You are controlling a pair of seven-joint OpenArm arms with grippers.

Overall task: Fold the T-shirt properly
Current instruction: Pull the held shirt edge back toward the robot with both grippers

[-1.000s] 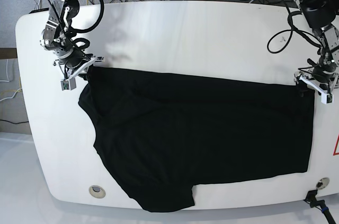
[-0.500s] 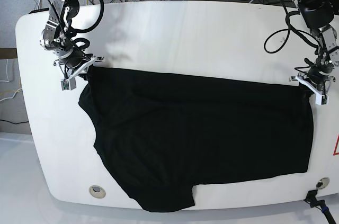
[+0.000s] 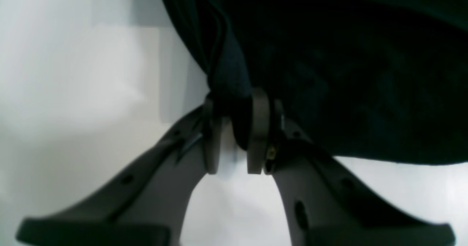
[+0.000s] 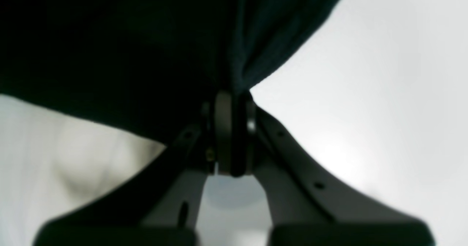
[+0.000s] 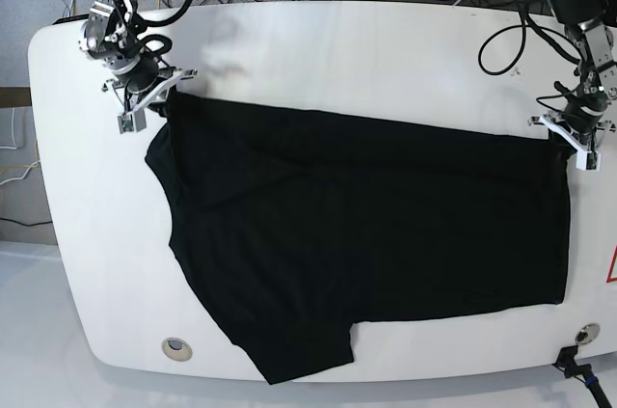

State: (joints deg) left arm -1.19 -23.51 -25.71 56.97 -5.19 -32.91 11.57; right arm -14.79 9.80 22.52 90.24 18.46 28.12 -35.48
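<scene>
The black T-shirt (image 5: 366, 244) lies spread across the white table (image 5: 337, 51). The right gripper (image 5: 152, 99) pinches its corner at ten o'clock, and the left gripper (image 5: 567, 137) pinches its corner at two o'clock, both jaws narrow on bunched fabric.

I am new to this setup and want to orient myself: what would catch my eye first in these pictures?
A large black T-shirt covers most of the white table, one sleeve hanging over the near edge. The right gripper pinches its far corner on the base view's left, and the left gripper pinches the far corner on the view's right.
</scene>
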